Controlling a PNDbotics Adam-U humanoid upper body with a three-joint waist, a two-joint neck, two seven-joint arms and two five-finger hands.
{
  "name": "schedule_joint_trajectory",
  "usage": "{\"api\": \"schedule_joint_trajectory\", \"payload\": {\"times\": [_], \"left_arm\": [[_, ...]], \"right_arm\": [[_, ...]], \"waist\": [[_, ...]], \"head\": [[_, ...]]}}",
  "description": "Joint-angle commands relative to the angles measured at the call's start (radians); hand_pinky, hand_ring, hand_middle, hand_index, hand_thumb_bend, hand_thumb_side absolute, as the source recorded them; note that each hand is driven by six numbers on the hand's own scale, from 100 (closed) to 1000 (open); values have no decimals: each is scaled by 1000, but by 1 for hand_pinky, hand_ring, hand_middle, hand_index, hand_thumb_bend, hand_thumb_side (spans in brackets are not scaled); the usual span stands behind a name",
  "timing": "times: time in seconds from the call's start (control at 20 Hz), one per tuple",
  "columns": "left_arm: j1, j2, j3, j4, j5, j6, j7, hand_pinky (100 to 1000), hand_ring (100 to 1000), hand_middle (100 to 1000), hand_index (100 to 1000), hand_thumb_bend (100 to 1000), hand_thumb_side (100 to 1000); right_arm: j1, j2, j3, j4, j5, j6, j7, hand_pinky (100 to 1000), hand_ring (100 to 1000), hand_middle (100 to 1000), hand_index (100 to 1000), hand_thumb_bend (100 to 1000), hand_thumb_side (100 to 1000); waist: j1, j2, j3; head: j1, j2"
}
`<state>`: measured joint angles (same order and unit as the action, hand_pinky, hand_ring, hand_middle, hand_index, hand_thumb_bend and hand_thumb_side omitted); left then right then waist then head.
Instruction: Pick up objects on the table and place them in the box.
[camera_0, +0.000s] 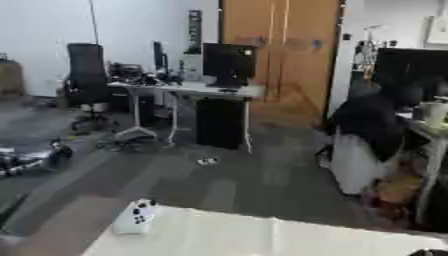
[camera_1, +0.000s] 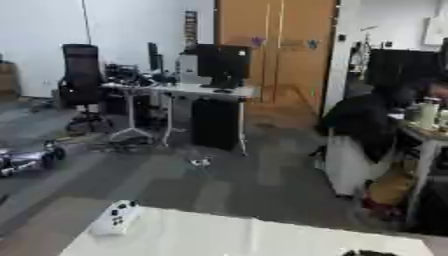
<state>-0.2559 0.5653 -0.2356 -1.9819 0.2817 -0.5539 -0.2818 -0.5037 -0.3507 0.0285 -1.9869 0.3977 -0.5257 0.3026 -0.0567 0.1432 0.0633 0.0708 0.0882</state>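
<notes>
The white table (camera_0: 262, 240) fills only the bottom strip of both views. A small white device with dark buttons (camera_0: 136, 216) lies at its far left corner. At the bottom right edge a sliver of something dark (camera_0: 429, 253) shows; I cannot tell what it is. No box is in view, and my left hand shows in neither view.
Beyond the table lies grey carpet floor (camera_0: 219, 175). A desk with monitors (camera_0: 197, 90) and a black office chair (camera_0: 87, 75) stand at the back left. A chair draped with a dark jacket (camera_0: 367, 130) stands at right beside another desk.
</notes>
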Motion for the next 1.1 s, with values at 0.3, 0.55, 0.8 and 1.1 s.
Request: {"api": "schedule_joint_trajectory", "payload": {"times": [0.3,0.55,0.8,1.1], "left_arm": [[-3,11,12,-18,-9,2,0,348,606,796,717,541,809],[-2,12,16,-18,-12,1,3,353,608,796,719,545,801],[-1,20,50,-18,-59,-10,31,387,621,797,729,574,781],[0,109,132,-18,-243,28,147,462,665,820,756,620,796]], "right_arm": [[-13,-7,-5,-13,0,-1,4,217,510,599,671,465,1000],[-13,-4,-7,-13,-1,1,3,219,511,599,671,463,1000],[-10,7,-56,-13,16,42,-67,198,481,574,647,461,1000],[-7,18,-101,-13,38,182,-393,167,430,534,617,451,1000]], "waist": [[7,-14,-1],[8,-18,-2],[9,-20,-9],[19,-27,-22]], "head": [[-8,7],[-19,8],[-55,29],[-17,152]]}}
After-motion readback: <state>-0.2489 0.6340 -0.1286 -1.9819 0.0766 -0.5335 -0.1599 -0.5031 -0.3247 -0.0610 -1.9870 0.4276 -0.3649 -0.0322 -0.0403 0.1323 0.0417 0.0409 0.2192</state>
